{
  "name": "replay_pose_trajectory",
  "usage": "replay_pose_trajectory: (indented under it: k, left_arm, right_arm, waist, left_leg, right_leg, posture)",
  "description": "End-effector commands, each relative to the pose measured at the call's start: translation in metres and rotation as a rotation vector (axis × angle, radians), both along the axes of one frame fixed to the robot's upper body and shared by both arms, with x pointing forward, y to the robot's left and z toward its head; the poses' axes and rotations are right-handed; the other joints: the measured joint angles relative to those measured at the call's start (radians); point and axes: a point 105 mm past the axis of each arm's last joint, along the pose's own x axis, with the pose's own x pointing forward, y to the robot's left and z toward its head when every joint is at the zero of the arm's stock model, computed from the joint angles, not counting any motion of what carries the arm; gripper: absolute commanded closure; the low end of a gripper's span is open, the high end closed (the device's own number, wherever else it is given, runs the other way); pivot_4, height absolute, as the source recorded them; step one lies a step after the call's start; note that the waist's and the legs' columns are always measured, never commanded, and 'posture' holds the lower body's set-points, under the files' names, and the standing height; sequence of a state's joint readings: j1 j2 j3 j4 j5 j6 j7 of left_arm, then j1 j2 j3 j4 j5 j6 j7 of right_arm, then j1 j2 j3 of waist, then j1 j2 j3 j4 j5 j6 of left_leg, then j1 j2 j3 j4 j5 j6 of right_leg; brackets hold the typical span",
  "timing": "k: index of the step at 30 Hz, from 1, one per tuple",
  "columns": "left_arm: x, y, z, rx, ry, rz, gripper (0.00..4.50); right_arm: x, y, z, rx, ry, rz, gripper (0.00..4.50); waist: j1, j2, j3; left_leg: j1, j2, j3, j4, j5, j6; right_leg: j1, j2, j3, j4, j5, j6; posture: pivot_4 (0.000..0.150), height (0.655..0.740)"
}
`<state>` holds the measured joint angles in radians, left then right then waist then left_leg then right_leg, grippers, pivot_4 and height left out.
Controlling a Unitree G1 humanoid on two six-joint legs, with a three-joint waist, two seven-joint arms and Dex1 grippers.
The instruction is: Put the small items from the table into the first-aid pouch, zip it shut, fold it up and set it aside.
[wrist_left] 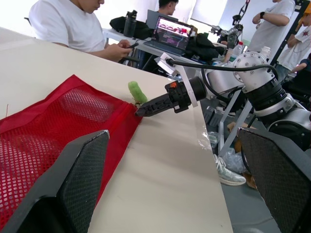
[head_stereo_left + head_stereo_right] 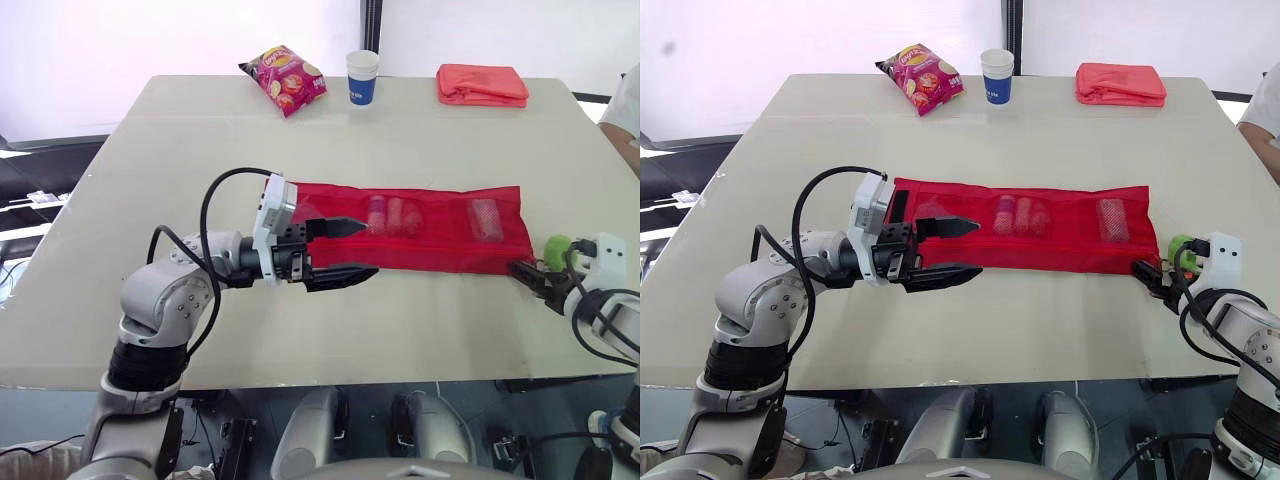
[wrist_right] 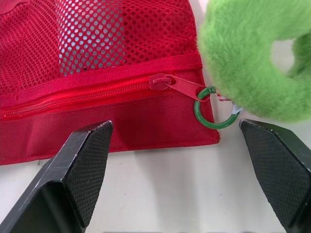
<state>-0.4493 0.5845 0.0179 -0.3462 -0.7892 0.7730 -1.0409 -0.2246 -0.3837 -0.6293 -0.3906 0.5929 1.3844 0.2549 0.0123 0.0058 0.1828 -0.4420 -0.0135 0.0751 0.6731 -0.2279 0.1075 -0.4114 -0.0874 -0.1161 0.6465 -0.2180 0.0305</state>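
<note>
Just ahead of right gripper [image 3: 175, 125], zipper pull [image 3: 167, 81]

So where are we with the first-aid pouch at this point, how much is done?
Done: items show through the mesh of the pouch, and the zipper slider sits at its end, the zip looking shut. In hand: both hands open, left hand at one end, right hand by the other. Left: folding and setting aside; the pouch lies flat.
</note>
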Motion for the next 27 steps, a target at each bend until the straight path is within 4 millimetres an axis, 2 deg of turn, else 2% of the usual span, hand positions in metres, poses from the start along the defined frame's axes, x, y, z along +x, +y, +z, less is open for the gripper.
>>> replay_pose_trajectory:
  k: [1,10,15,19,22,24,27]
  left_arm:
    - [-0.009,-0.005,0.008,-0.005,-0.058,-0.039,0.00]
    - [-0.008,-0.006,0.008,-0.014,-0.063,-0.016,0.00]
    - [-0.007,-0.006,0.010,-0.022,-0.064,-0.001,0.00]
    - [-0.005,-0.005,0.011,-0.023,-0.068,0.010,0.00]
    - [-0.004,-0.003,0.011,-0.020,-0.071,0.019,0.00]
    - [-0.003,-0.003,0.012,-0.021,-0.073,0.026,0.00]
    - [-0.002,-0.002,0.012,-0.023,-0.075,0.036,0.00]
  right_arm:
    - [0.001,0.023,0.000,0.134,-0.006,0.084,0.05]
    - [0.010,0.029,0.021,0.328,-0.140,0.022,0.05]
    - [0.015,0.032,0.025,0.421,-0.177,-0.016,0.05]
    - [0.018,0.042,0.023,0.483,-0.180,-0.013,0.05]
    - [0.018,0.048,0.021,0.495,-0.176,-0.007,0.88]
    - [0.018,0.052,0.020,0.487,-0.177,0.000,1.78]
    - [0.020,0.051,0.022,0.453,-0.203,-0.023,3.44]
  waist:
    - [-0.002,0.000,0.000]
    - [-0.002,0.000,0.000]
    - [0.001,0.001,0.000]
    - [-0.001,0.001,0.000]
    - [-0.003,0.001,0.001]
    - [-0.004,0.001,0.001]
    - [-0.005,0.001,0.001]
  left_leg:
    - [0.000,0.000,0.000,0.000,0.000,0.000]
    - [0.007,0.001,0.009,-0.006,0.000,0.000]
    - [0.008,0.001,0.010,-0.007,0.000,0.000]
    - [0.008,0.001,0.010,-0.007,0.000,0.000]
    - [0.009,0.001,0.011,-0.008,0.000,0.000]
    - [0.009,0.001,0.012,-0.008,0.000,0.000]
    - [0.009,0.001,0.012,-0.009,0.000,0.000]
  right_leg:
    - [0.000,0.000,0.000,0.000,0.000,0.000]
    - [0.000,0.001,0.009,0.000,0.000,0.000]
    - [0.000,0.001,0.010,0.001,0.000,0.000]
    - [0.000,0.000,0.010,0.001,0.000,0.000]
    - [0.000,0.001,0.010,0.001,0.000,-0.001]
    - [0.000,0.001,0.011,0.001,0.000,-0.001]
    - [0.000,0.001,0.011,0.001,0.000,-0.001]
  posture:
    - [0.150,0.7400]
    - [0.150,0.7400]
    - [0.150,0.7400]
    - [0.150,0.7400]
    - [0.150,0.7400]
    - [0.150,0.7400]
    - [0.150,0.7400]
